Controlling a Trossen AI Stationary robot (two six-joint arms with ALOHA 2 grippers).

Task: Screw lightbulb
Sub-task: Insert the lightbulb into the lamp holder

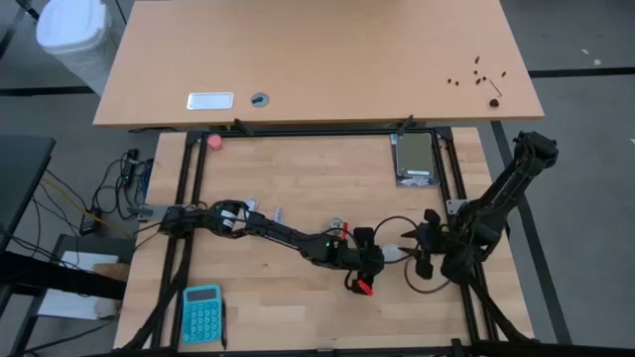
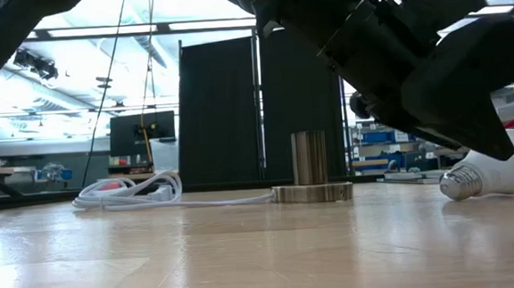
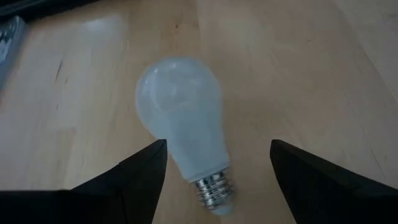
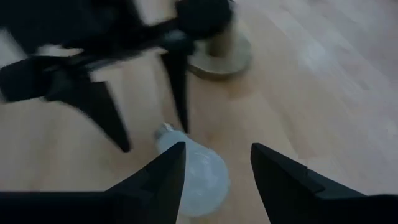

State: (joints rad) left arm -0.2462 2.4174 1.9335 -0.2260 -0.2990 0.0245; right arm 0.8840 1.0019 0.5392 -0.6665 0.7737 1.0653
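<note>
Frosted white glass is the weak point here: the lightbulb (image 3: 180,118) lies on its side on the bare wooden bench (image 1: 298,178), free to roll, with its threaded silver base pointing toward the socket (image 2: 311,172). That socket, a short metal cylinder on a round disc with a white cord (image 2: 130,192) coiled behind it, stands near but apart from the bulb.

The left gripper (image 3: 217,171) hangs just over the bulb with its fingers spread wide on either side of the neck, holding nothing. If they close low on the taper or on the threads, the bulb will likely squirt out sideways and roll. A grip on the globe's widest part would be safer, though too hard a squeeze could crack it.

The right gripper (image 4: 214,171) points at the same bulb from the other end. Its fingers stand partly apart and are also empty. With both arms crowded over one small object, a collision between their fingers looks like the nearest hazard, and either arm could nudge the bulb away from the other.

The socket is unclamped as far as I can tell, so twisting may drag it by its cord.
</note>
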